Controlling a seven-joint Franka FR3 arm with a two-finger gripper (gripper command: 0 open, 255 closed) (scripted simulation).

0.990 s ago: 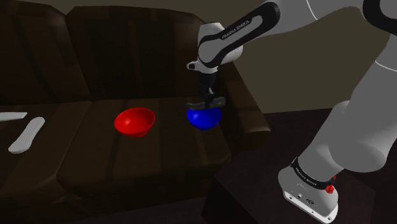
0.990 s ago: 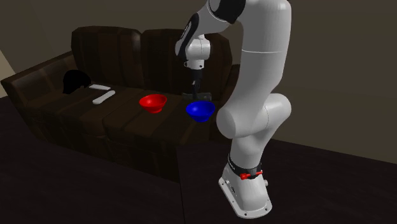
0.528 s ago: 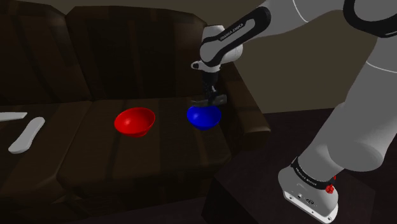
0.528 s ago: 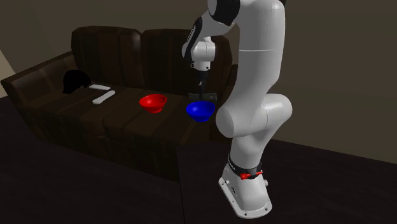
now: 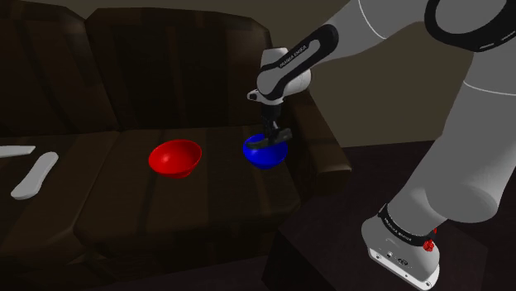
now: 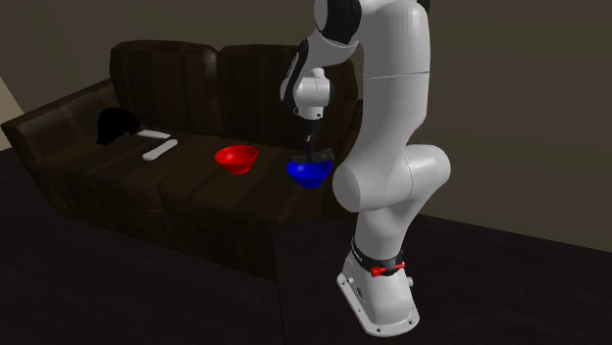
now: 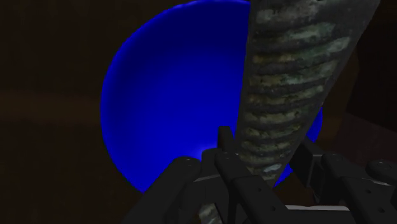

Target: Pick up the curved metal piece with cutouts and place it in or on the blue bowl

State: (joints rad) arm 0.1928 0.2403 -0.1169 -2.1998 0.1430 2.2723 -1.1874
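Claw (image 5: 272, 131): I see it clamped on the ribbed metal piece (image 7: 286, 83), just above the blue bowl (image 7: 172, 95).
Ribbed metal piece: held over the blue bowl's hollow.
Red bowl (image 5: 175, 157): beside the blue bowl.

On the dark brown sofa (image 5: 165, 211), the round blue bowl (image 5: 265, 154) sits near the armrest. In the shoulder view the round red bowl (image 5: 175, 157) is to its left, and a flat white elongated piece (image 5: 35, 174) lies well apart, further left. The ridged curved metal piece (image 7: 286, 95), clasped in the jaws, hangs over the blue bowl.
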